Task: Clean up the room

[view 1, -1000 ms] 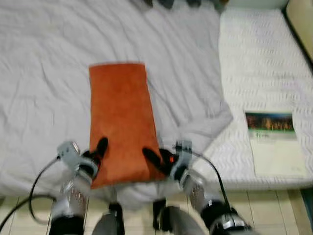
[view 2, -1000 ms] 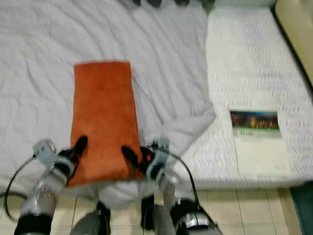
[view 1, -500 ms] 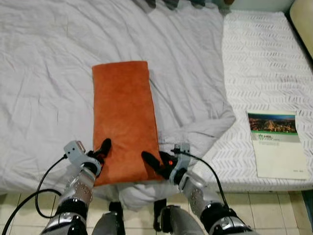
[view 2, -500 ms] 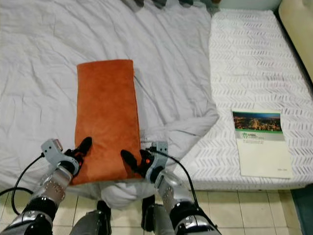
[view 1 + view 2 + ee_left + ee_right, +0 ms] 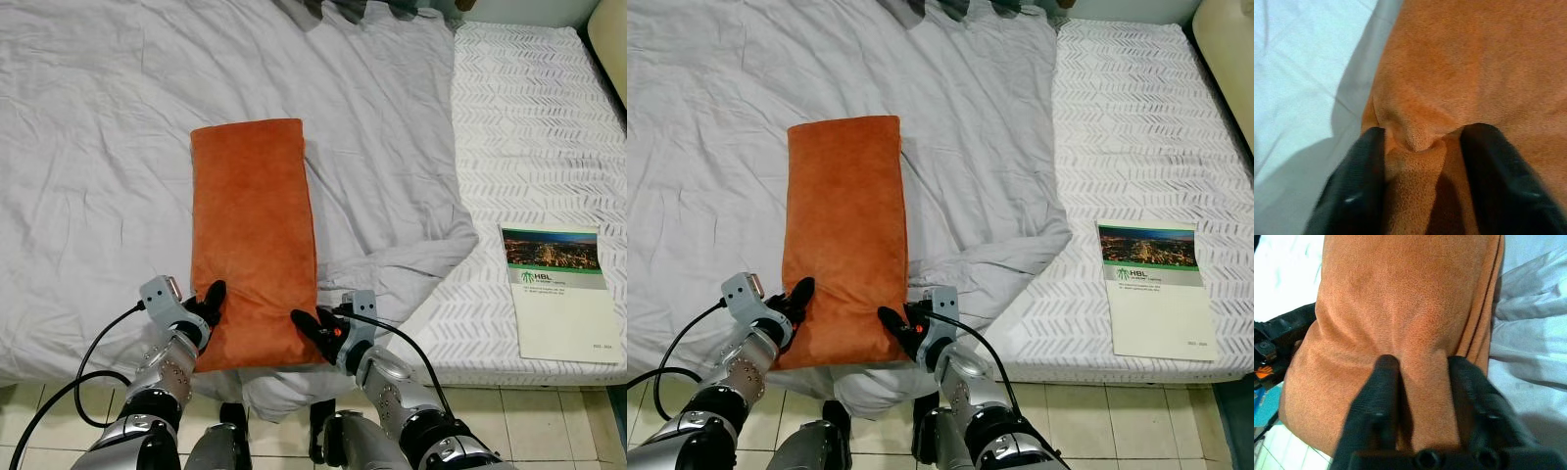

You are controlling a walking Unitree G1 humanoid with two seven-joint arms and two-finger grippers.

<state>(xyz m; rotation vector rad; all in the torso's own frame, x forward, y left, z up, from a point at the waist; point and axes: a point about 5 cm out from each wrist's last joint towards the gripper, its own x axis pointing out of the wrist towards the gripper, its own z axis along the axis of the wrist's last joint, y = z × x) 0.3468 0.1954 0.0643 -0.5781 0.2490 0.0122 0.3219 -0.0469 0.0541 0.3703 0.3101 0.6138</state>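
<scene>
A long orange pillow (image 5: 252,235) lies lengthwise on the grey sheet (image 5: 88,147) of the bed, its near end at the bed's front edge. My left gripper (image 5: 209,299) pinches a fold of the pillow's near left corner; in the left wrist view its fingers (image 5: 1359,181) squeeze a ridge of orange fabric (image 5: 1420,142). At the near right corner, my right gripper (image 5: 312,325) is shut on the pillow, its two fingers (image 5: 1382,382) clamping the fabric (image 5: 1420,372) between them.
A booklet (image 5: 560,291) with a city photo lies on the white patterned mattress (image 5: 529,127) to the right. The grey sheet bunches near the pillow's right side. Dark clothing (image 5: 343,8) lies at the bed's far edge. Tiled floor (image 5: 549,421) runs below the bed.
The camera steadied and shifted slightly, so the pillow and booklet sit a little further right in view. Both grippers closed on the pillow's near corners.
</scene>
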